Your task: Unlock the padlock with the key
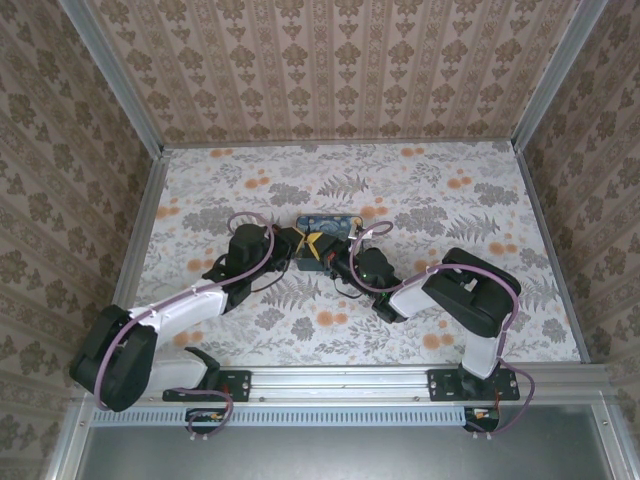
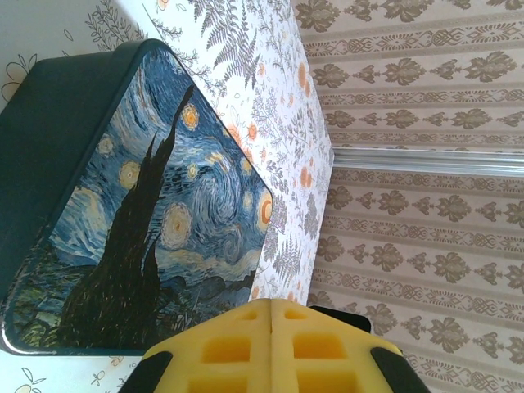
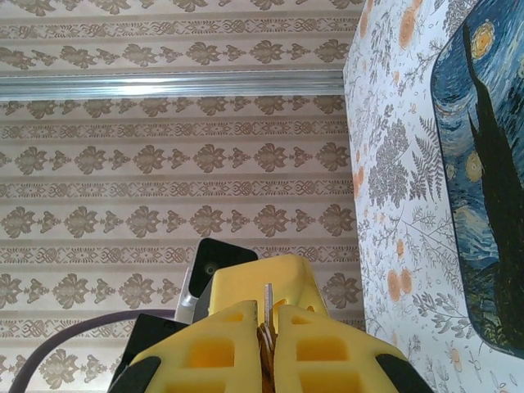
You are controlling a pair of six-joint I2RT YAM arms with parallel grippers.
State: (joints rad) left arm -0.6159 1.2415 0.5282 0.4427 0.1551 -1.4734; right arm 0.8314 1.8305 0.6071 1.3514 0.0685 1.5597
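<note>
A square box (image 1: 326, 238) painted with a blue-and-yellow starry night lies on a floral-patterned table (image 1: 450, 200), enclosed by damask-papered walls (image 1: 330, 70).

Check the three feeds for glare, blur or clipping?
Top external: soft even light, only faint shadows on the table, everything sharp. Left wrist: the table is pale but not clipped at top-left; painted box crisp, left tool cropped by the bottom edge. Right wrist: bright glare streak along the metal rail; right tool and the key it pinches are in focus.
</note>
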